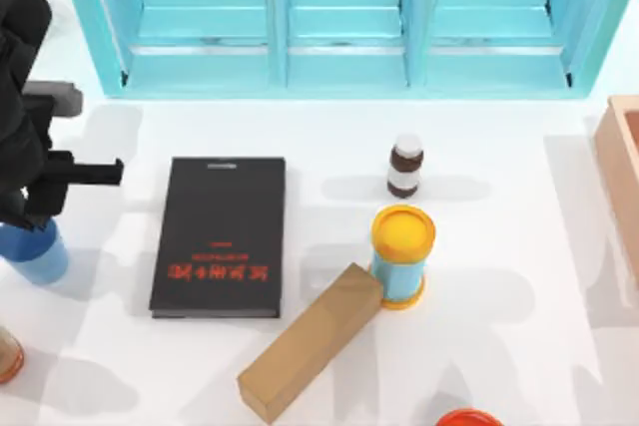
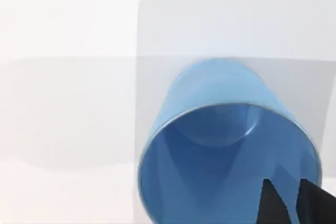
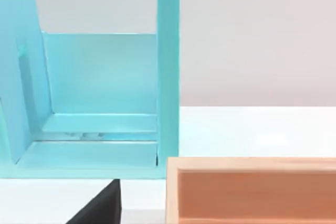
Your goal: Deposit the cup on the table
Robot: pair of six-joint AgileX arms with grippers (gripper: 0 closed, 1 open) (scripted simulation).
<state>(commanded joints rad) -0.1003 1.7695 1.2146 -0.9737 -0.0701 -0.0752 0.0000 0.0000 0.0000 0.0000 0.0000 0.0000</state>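
the cup [image 1: 32,251] is seen upright at the far left of the table [image 1: 499,346], under the left gripper [image 2: 296,203]. whether it is grasped or released cannot be told, so withdrawal is judged left.

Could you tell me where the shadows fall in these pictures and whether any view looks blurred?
Top view: soft grey shadows lie on the table beside the book, small bottle and canister. Left wrist view: the cup is close and soft-edged, with a grey shadow band behind it. Right wrist view: evenly lit, edges fairly crisp.
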